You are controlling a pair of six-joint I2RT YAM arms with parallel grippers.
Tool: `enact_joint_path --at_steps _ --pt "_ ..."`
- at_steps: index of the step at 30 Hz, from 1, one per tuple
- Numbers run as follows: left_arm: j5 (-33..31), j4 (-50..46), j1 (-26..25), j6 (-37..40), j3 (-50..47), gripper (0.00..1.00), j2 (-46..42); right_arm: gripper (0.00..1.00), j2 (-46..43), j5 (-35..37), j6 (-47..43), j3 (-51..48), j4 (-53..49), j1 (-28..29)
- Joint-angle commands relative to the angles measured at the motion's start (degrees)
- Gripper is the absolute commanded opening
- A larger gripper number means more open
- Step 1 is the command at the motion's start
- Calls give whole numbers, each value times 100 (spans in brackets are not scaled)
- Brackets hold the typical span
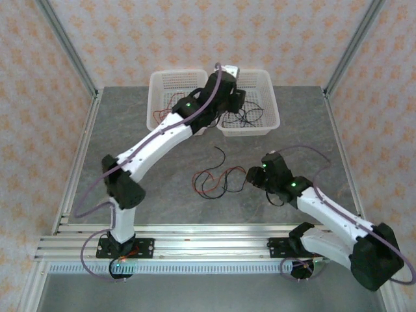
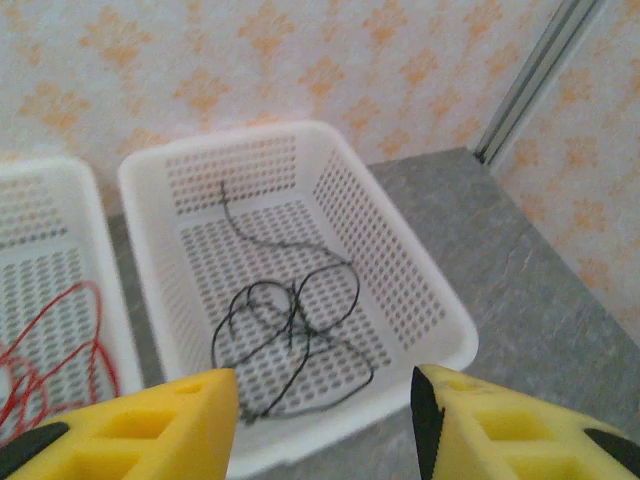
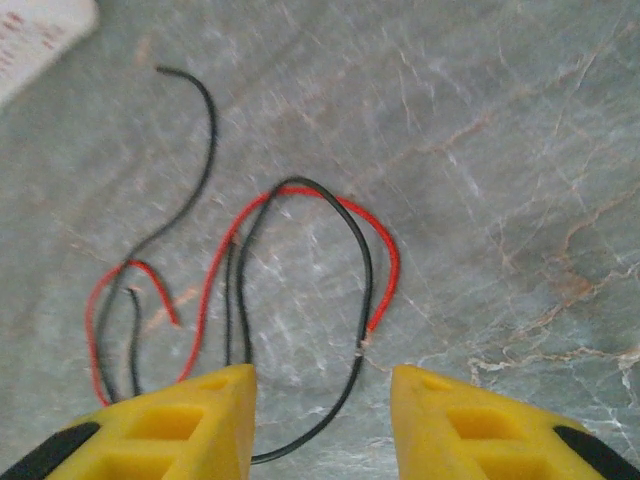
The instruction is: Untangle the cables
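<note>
Grey, marble-veined surface. Two white perforated plastic baskets stand side by side at its far edge.

- The basket on the left holds a thin red cable, looped on its floor.
- The basket on the right holds a thin black cable. It lies in a loose coil with overlapping loops, and one tail runs toward the far wall.
- A tangle of thin red and black cables lies on the open surface, near the middle and well apart from both baskets. In the right wrist view a red strand and a black strand arch together into one loop and cross near its top. A second black strand trails away toward the far left, and a smaller red loop sits at the left.

Left gripper: reaches out over the near rim of the basket on the right. The yellow fingers stand partly apart with nothing between them, and they hover above the black cable.

Right gripper: sits low at the near-right edge of the tangle, pointing at it. The jaws stand apart. The black strand of the big loop passes through the gap, and the other strands run under the left finger. Nothing is pinched.
</note>
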Motion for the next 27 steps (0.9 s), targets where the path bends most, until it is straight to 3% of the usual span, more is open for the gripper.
enact_joint_path --at_steps 1,6,12,21,27 --pt "-211 514 -27 -354 -1055 51 -632 40 499 573 -389 341 -81 108" --pt "-272 776 -27 -646 -2348 51 -1612 36 1317 806 -1472 814 -270 108" --pt "-411 877 -27 -894 -3293 51 -2374 35 2062 412 -2416 1280 -285 108" --pt "-498 917 -27 -1077 -3826 51 -2842 32 3114 599 -2678 1866 -354 103" --pt "-533 942 -27 -1121 -3974 51 -2967 31 3349 778 -2740 2032 -402 90"
